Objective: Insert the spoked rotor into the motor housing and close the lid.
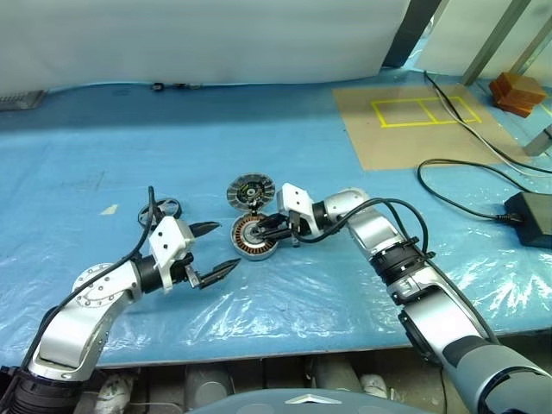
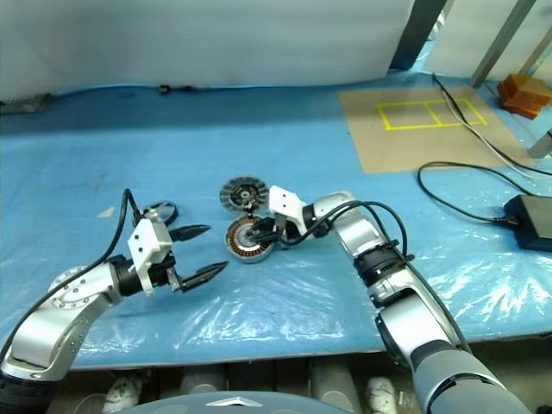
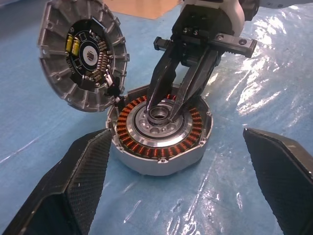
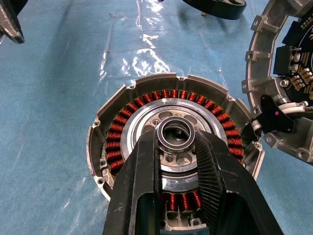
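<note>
The motor housing (image 1: 253,239) lies flat on the blue sheet, its copper windings (image 4: 146,98) facing up. My right gripper (image 1: 258,231) reaches in from the right, its fingers (image 4: 142,171) closed on either side of the housing's central hub (image 4: 175,133). The lid (image 1: 250,191) stands tilted just behind the housing, ribbed face and dark centre showing, joined to the housing's rim. My left gripper (image 1: 228,246) is open just left of the housing, which sits between and beyond its fingers (image 3: 78,181). The spoked rotor (image 1: 164,210), a thin dark ring, lies behind the left gripper.
Black cables and a power adapter (image 1: 528,217) lie at the right. A brown board with yellow tape (image 1: 414,121) and orange blocks (image 1: 517,91) sit at the back right. A small white scrap (image 1: 109,209) lies at the left. The table's front edge (image 1: 259,354) is near.
</note>
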`<move>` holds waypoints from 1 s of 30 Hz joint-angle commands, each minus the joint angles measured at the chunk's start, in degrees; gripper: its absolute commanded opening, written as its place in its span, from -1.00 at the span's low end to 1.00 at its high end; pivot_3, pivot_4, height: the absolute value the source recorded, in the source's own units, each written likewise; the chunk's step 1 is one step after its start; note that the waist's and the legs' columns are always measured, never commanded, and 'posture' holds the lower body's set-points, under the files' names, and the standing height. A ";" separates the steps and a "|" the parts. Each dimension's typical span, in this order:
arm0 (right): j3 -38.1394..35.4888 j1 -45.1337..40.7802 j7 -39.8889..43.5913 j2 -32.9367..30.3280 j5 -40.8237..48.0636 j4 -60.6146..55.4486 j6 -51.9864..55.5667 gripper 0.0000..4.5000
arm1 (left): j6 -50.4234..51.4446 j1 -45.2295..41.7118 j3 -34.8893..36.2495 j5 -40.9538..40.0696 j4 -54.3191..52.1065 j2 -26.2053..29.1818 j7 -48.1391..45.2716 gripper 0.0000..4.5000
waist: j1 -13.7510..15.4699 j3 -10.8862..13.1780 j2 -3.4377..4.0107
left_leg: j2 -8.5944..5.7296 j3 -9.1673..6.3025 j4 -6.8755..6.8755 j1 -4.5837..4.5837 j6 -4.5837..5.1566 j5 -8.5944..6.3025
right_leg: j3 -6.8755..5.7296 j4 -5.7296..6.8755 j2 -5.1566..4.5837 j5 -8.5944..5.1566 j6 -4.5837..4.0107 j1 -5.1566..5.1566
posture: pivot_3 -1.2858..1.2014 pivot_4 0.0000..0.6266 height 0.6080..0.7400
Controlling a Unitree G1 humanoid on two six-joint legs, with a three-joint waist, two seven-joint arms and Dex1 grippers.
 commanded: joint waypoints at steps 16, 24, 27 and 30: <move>0.04 -0.75 0.75 -0.30 -1.57 0.44 -1.25 0.45 | -0.27 -0.39 0.59 -0.47 -1.75 0.13 -0.14 1.00 | 0.00 0.00 0.00 | 0.00 0.00 0.01 0.03 0.00 0.00 | 0.00 0.01 0.00 0.00 -0.01 0.02 | 0.03 -0.52 1.00; -4.67 -2.08 4.05 -0.19 6.17 -4.26 8.30 0.37 | -0.16 -0.65 0.68 -0.67 -1.51 0.07 -0.23 1.00 | 0.07 0.00 0.00 | 0.00 0.00 0.02 0.00 0.01 0.00 | -0.01 0.00 -0.01 0.00 -0.01 -0.01 | 0.03 -0.52 1.00; -5.17 -1.10 5.57 -0.96 8.09 -6.48 11.58 0.04 | -0.07 -0.36 0.61 -0.69 -1.73 0.09 -0.23 1.00 | 0.08 0.00 0.00 | 0.01 0.00 0.02 0.00 0.01 0.00 | -0.01 0.00 -0.01 0.00 0.00 -0.01 | 0.03 -0.52 1.00; -4.38 0.17 5.78 -1.48 8.13 -7.72 12.09 -0.43 | 0.05 -0.22 0.66 -0.85 -1.81 0.09 -0.28 1.00 | 0.05 0.00 0.00 | 0.01 0.00 0.02 0.00 0.01 0.01 | -0.01 0.00 0.00 0.00 0.00 -0.01 | 0.03 -0.52 1.00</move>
